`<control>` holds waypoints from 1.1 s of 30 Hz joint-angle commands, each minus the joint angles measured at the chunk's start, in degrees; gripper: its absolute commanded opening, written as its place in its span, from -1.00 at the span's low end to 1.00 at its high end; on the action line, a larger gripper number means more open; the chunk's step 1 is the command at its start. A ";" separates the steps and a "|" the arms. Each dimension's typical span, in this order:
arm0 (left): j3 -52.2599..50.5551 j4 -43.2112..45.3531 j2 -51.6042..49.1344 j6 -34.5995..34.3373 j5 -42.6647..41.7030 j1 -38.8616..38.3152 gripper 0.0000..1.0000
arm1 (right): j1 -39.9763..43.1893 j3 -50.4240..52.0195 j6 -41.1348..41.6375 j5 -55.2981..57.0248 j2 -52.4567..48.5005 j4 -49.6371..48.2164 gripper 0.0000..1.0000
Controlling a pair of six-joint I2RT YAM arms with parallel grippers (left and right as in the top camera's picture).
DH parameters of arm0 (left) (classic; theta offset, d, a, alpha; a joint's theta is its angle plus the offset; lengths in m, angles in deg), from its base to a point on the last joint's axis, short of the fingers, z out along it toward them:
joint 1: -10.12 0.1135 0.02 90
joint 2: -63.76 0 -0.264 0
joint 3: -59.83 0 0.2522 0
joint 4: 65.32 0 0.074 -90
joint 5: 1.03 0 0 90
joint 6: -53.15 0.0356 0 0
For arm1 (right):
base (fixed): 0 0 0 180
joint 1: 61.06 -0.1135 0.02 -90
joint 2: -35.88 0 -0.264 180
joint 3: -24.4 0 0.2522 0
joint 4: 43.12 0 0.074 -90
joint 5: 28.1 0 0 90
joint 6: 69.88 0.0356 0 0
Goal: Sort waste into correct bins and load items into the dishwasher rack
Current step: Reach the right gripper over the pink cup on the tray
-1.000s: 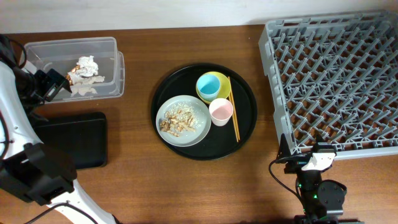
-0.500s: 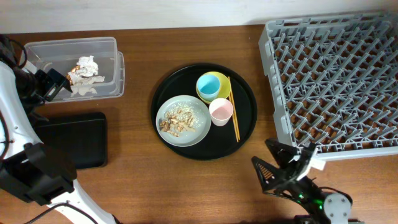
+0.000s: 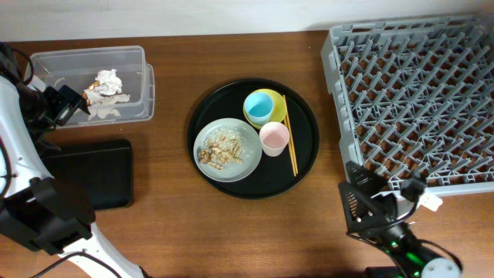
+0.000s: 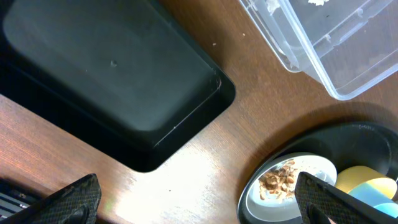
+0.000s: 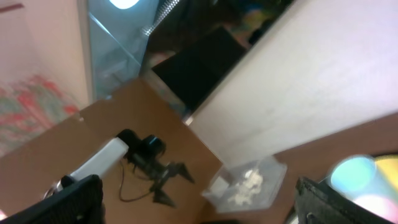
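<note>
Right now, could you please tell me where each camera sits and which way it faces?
Overhead: above the table, facing down on the round black tray, dishwasher rack, left arm and right arm.
Left wrist: over the left side, facing down at the shallow black tray; open jaw tips in bottom corners.
Right wrist: tilted up across the room, blurred; jaw tips likewise.
Shared: the clear tub shows in all three.

On the bench, the tub stands at the far left. It holds the napkin, with the wrapper just left of it. The rectangular tray lies in front of the tub. The round tray sits mid-bench. On it, the plate lies front left and carries the scraps. The bowl is behind the plate with a cup in it. The other cup is just right of the plate, and the chopsticks lie right of both cups. The rack fills the right side.
</note>
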 commanded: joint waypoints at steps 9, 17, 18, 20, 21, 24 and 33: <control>-0.28 -0.09 2.08 -0.46 -0.42 0.11 0.99 | -0.33 -49.16 -44.50 5.42 -31.21 51.78 0.97; -0.28 -0.09 2.08 -0.46 -0.39 0.11 0.99 | -2.36 -73.50 -52.98 9.53 -51.71 75.76 0.97; -0.28 -0.09 2.08 -0.48 -0.39 0.11 0.99 | -4.17 -74.86 -53.53 10.82 -53.51 76.81 0.97; -0.28 -0.09 2.08 -0.46 -0.39 0.11 0.99 | -9.97 -76.48 -53.48 17.03 -56.85 78.18 0.97; -0.28 -0.09 2.08 -0.46 -0.42 0.11 0.99 | -12.68 -76.78 -53.46 20.20 -58.38 78.60 0.96; -0.28 -0.09 2.08 -0.46 -0.42 0.11 0.99 | -21.59 -77.07 -52.89 29.29 -64.63 79.01 0.97; -0.28 -0.09 2.08 -0.46 -0.39 0.11 0.99 | -34.05 -103.60 -51.91 39.17 -98.92 97.24 0.96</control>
